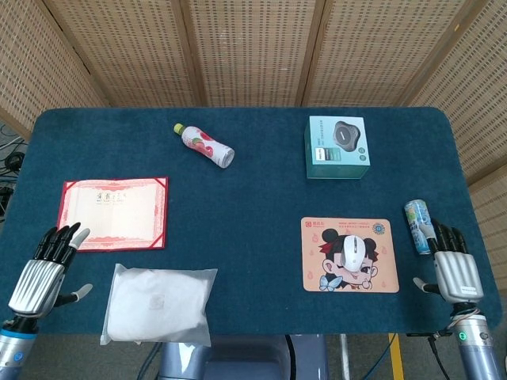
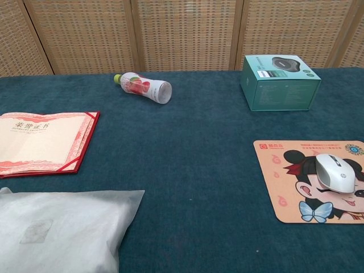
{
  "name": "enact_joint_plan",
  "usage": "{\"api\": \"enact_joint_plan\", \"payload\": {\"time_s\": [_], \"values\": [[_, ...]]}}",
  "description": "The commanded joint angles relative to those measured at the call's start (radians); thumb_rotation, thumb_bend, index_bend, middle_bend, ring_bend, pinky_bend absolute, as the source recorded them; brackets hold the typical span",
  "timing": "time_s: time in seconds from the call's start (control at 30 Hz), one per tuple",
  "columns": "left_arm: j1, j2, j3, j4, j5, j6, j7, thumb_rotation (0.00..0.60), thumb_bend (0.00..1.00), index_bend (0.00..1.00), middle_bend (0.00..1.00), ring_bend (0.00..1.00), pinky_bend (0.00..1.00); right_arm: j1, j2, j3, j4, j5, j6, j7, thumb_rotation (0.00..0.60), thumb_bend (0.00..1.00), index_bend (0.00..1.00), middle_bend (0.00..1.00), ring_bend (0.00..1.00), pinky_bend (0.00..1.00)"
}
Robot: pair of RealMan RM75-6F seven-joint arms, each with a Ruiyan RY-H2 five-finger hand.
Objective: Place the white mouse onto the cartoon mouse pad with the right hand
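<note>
Right hand [image 1: 454, 267] spread and empty, off the near right table edge, apart from the white mouse [image 1: 353, 252] resting central on the cartoon mouse pad [image 1: 317, 265]; best withdrawn clear of the can [image 1: 417, 226]

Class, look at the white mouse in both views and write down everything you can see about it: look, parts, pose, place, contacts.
The white mouse is a smooth, rounded, plastic-looking computer mouse, white to pale grey, with a dark scroll wheel near its front and a seam between its buttons. No cable shows. It lies flat, right way up, on the cartoon mouse pad, over the character's black hair and face. Only the pad touches it; the right hand is apart, near the table's right edge.
</note>
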Motion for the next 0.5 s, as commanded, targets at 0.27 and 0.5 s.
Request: {"api": "enact_joint_plan", "payload": {"time_s": [0.27, 0.5], "values": [[-0.001, -0.009, -0.012, 0.011, -0.023, -0.002, 0.001, 0.600, 0.15, 0.00, 0.00, 0.00, 0.00, -0.045, 0.043, -0.028, 0.004, -0.034, 0.034, 0.051, 0.600, 0.00, 0.02, 0.00, 0.00, 0.00], [0.000, -0.011, -0.013, 0.013, -0.022, 0.003, 0.003, 0.600, 0.15, 0.00, 0.00, 0.00, 0.00, -0.050, 0.045, -0.025, 0.017, -0.044, 0.040, 0.063, 0.600, 0.00, 0.02, 0.00, 0.00, 0.00]]}}
